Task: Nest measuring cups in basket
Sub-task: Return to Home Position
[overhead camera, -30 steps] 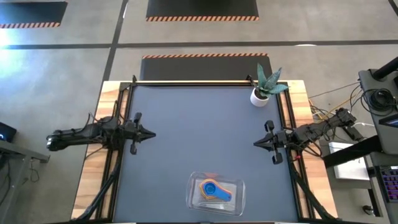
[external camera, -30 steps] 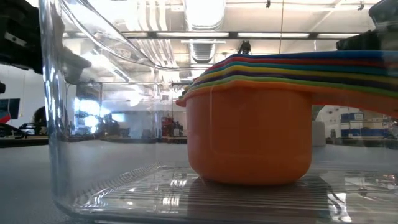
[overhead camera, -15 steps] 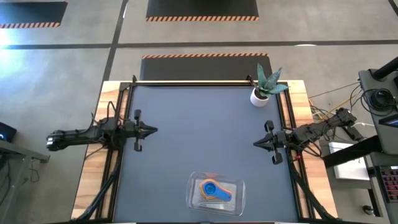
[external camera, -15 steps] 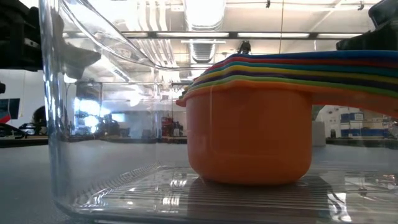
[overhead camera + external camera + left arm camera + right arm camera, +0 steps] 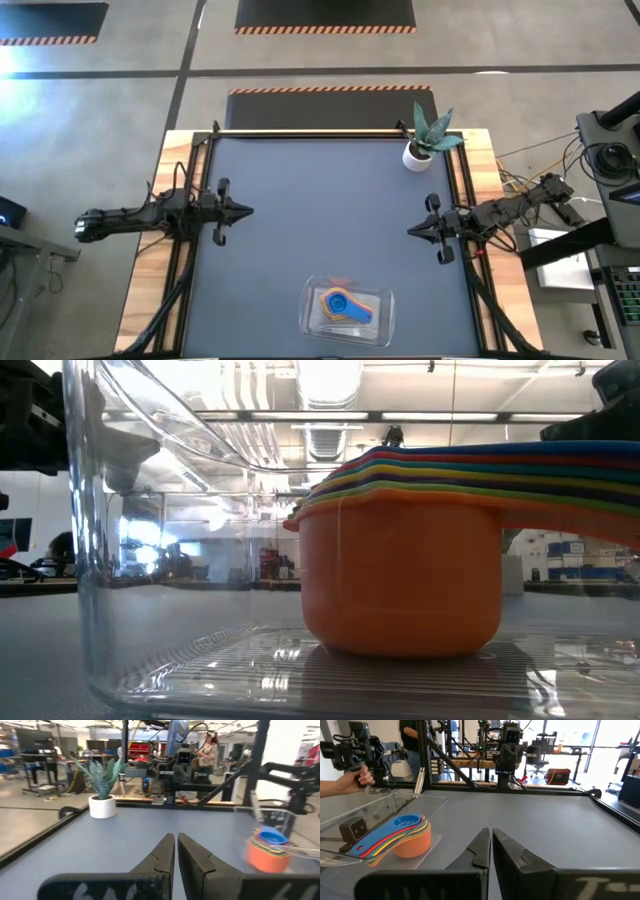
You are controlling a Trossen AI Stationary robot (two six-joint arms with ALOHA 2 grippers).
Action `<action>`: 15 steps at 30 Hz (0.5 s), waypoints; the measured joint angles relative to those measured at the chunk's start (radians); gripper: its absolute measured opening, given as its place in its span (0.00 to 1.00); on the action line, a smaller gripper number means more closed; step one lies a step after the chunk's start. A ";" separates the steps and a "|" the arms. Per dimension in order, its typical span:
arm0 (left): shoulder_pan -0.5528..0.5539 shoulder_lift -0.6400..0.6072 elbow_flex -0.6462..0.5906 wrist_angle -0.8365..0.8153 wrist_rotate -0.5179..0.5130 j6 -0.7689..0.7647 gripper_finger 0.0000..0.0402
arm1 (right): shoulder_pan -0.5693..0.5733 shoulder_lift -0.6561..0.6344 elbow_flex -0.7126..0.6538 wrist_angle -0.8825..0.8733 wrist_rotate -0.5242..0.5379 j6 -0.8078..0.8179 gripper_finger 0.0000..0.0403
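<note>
Cups (image 5: 343, 304) nested in basket (image 5: 308, 312), left fingers (image 5: 243, 211), right fingers (image 5: 413, 231) both distant

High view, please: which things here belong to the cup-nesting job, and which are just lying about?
Job: the measuring cups, nested; the basket holding them; left hand and right hand, waiting at either side.
Lying about: the plant pot.
</note>
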 joint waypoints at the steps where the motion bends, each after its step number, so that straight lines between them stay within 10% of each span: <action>1: 0.000 0.000 0.000 0.002 0.012 -0.007 0.01 | 0.000 0.000 0.000 0.000 0.000 0.000 0.02; 15: 0.000 0.017 -0.001 0.006 0.030 0.018 0.01 | 0.000 0.000 0.000 0.000 0.000 0.000 0.02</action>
